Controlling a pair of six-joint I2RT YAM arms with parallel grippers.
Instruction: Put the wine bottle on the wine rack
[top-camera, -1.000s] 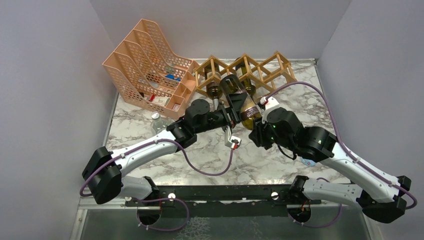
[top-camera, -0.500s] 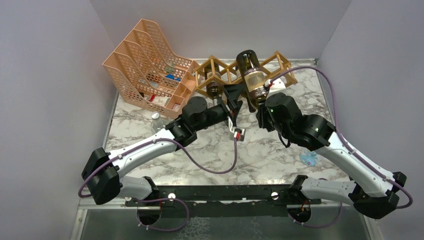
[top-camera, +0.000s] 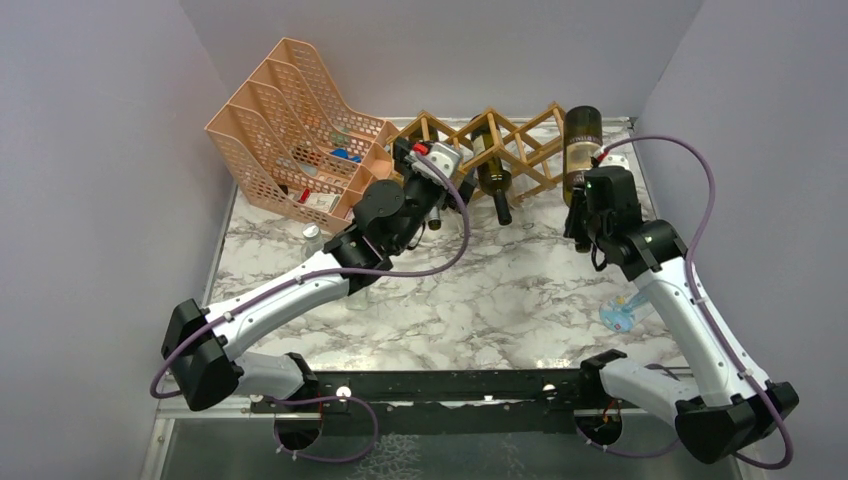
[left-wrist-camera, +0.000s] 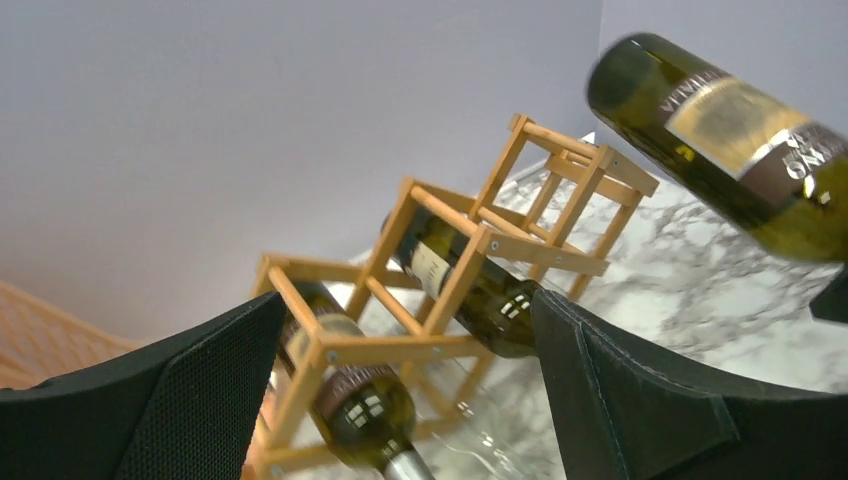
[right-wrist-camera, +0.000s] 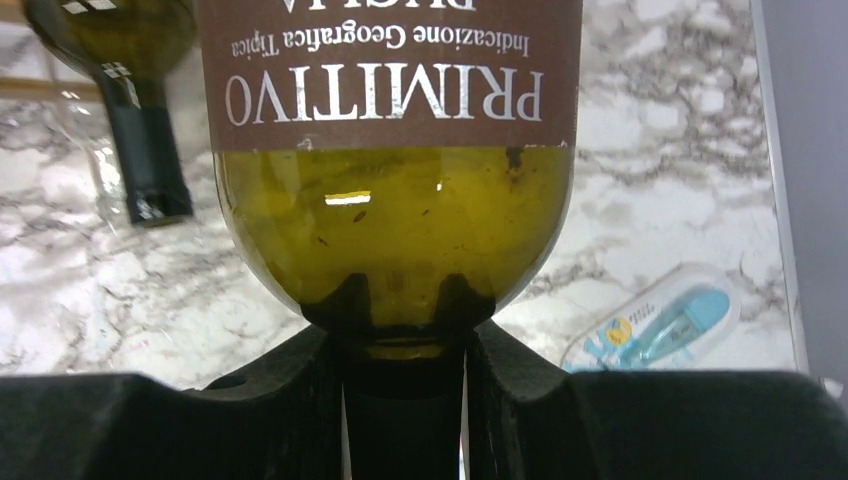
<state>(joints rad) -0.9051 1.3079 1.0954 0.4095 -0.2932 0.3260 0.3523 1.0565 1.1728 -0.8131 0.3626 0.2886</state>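
Observation:
The wine bottle (top-camera: 582, 145), dark green with a brown label, hangs base-up in my right gripper (top-camera: 584, 212) at the right end of the wooden wine rack (top-camera: 530, 150). The right wrist view shows its neck clamped between my fingers (right-wrist-camera: 300, 390) and its label (right-wrist-camera: 390, 70) above. My left gripper (top-camera: 420, 180) is open and empty at the rack's left end. In the left wrist view the rack (left-wrist-camera: 480, 240) lies between the open fingers, and the held bottle (left-wrist-camera: 730, 140) is up at the right. Two other bottles (left-wrist-camera: 355, 405) (left-wrist-camera: 470, 285) lie in the rack.
A peach perforated file organizer (top-camera: 300, 130) stands at the back left. A small clear bottle (top-camera: 312, 236) stands beside it. A blue and white packet (top-camera: 619, 315) lies on the marble table (top-camera: 480, 300) at the right, also in the right wrist view (right-wrist-camera: 660, 325).
My right arm has carried the bottle from in front of the rack's middle up to its right end. My left gripper has left the bottle and swung back to the rack's left end.

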